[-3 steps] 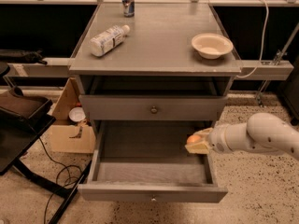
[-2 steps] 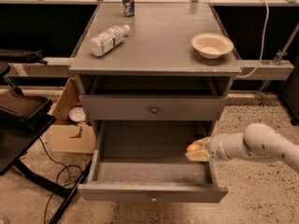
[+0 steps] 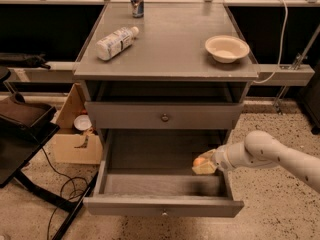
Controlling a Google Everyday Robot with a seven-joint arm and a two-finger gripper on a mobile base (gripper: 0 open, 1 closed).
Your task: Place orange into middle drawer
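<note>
While the gripper (image 3: 204,165) clasps the single orange (image 3: 198,161) inside the open middle drawer (image 3: 162,207), one bowl (image 3: 226,48) sits above.

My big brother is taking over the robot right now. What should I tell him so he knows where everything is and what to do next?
Gripper: down inside the right side of the middle drawer, shut on the orange.
Middle drawer: pulled open.
Upper drawer: partly open.
Done: the drawer is open and the orange has been brought inside it.
Left: probably let go of the orange so it rests on the drawer floor, then lift the arm out. I cannot tell whether the orange touches the floor yet.
On the cabinet top: a cream bowl and a bottle lying on its side.
</note>
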